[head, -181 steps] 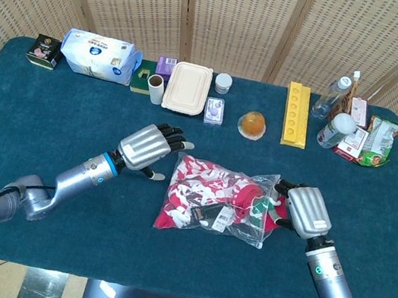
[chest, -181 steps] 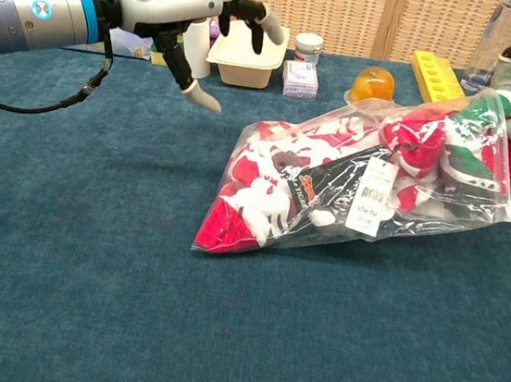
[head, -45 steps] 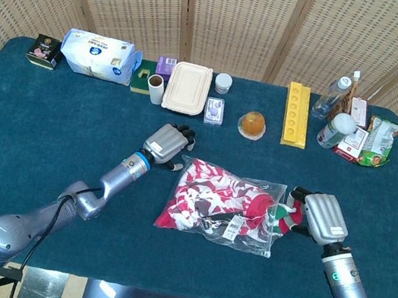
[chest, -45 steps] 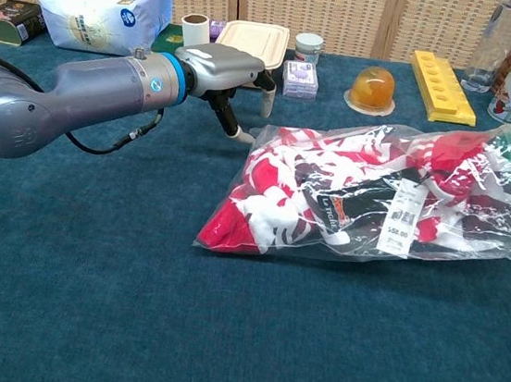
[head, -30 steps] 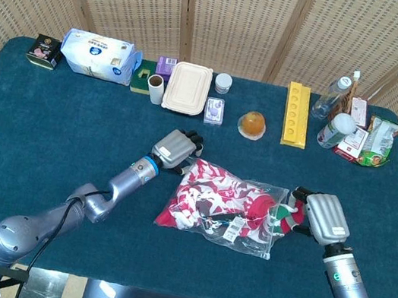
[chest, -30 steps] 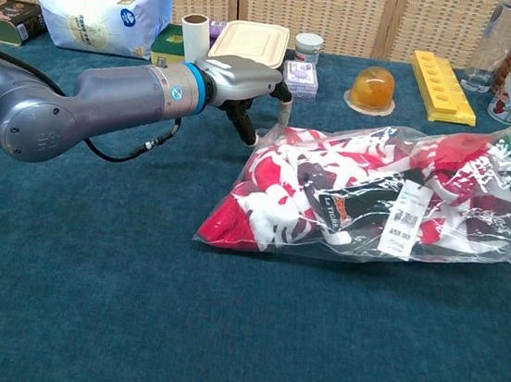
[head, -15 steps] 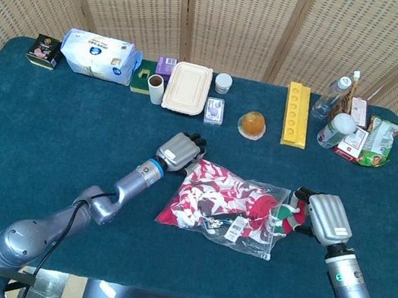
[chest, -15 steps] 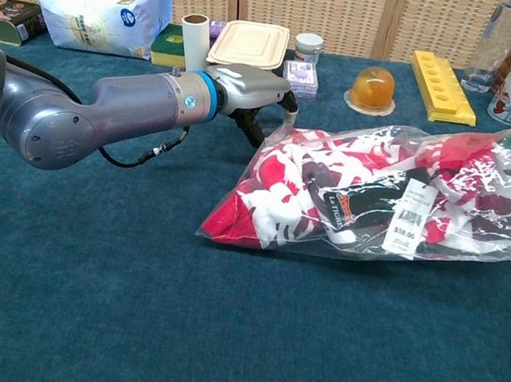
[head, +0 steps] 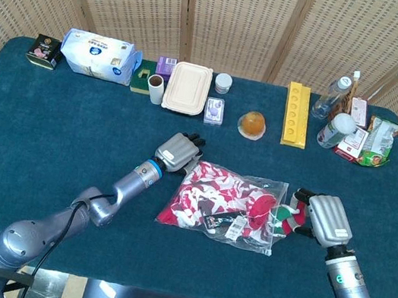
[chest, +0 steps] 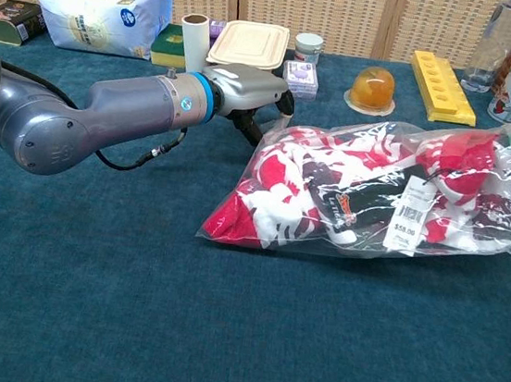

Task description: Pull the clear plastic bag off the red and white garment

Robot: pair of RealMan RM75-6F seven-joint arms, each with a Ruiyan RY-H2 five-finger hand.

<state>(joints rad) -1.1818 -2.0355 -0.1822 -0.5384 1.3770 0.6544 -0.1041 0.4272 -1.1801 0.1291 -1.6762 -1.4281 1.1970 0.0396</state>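
The clear plastic bag (head: 223, 207) with the red and white garment (head: 210, 197) inside lies on the dark teal table (head: 47, 138), a little toward the front edge and right of the middle. The garment is still mostly in the bag, its right end sticking out.

From the head view, the left hand (head: 179, 149) sits at the bag's far left corner, knuckles up, its dark fingers curled down onto the plastic. The chest view shows the same hand (chest: 249, 92) from the side: the fingertips (chest: 278, 119) press into the top of the bag at that corner, though I cannot tell whether they pinch the film or only rest on it.

The right hand (head: 322, 217) shows well only from above. It lies at the bag's right end, fingers bent around the red, white and green part of the garment (head: 284, 214) that sticks out there, so it seems to be holding that end. In the chest view only a sliver of it appears at the right border, and the grip cannot be judged from there.

The chest view shows something the head view barely does: a white price tag (chest: 405, 214) inside the bag, beside a black card label (chest: 347, 207).

Along the far edge stand a blue and white soft packet (head: 96, 55), a beige lidded food box (head: 187, 87), an orange round fruit on a dish (head: 252, 124), a yellow moulded tray (head: 296, 114) and a clear plastic bottle (head: 332, 95).
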